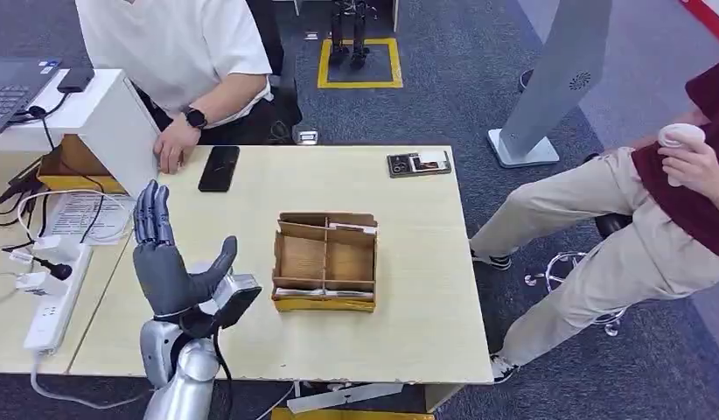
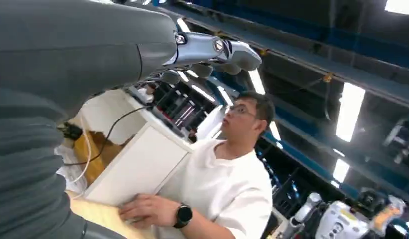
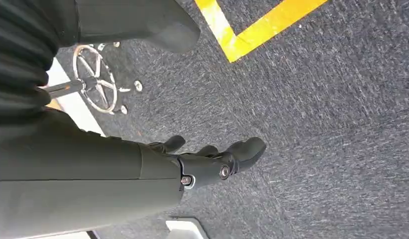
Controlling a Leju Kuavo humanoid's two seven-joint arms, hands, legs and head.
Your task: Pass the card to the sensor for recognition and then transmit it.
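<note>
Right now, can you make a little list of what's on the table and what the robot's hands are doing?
left hand: raised above the table, open, holding nothing
right hand: hanging over the carpet, holding nothing
table: wooden
cardboard box: middle of the table, divided into compartments
black phone: far side, beside a person's hand
card: cannot tell

The head view looks forward and down from high on the robot onto the tabletop (image 1: 408, 262), taking in its whole width, the carpet beyond its far edge and two people — one at the far left corner, one seated off the right edge. The left wrist view sits close behind the left hand (image 1: 168, 262) and tilts upward, past the person in white (image 2: 222, 184) toward ceiling lights; that person and the table's far left corner appear in both. The right wrist view — close behind the right hand (image 3: 212, 162) — faces down at grey carpet.
</note>
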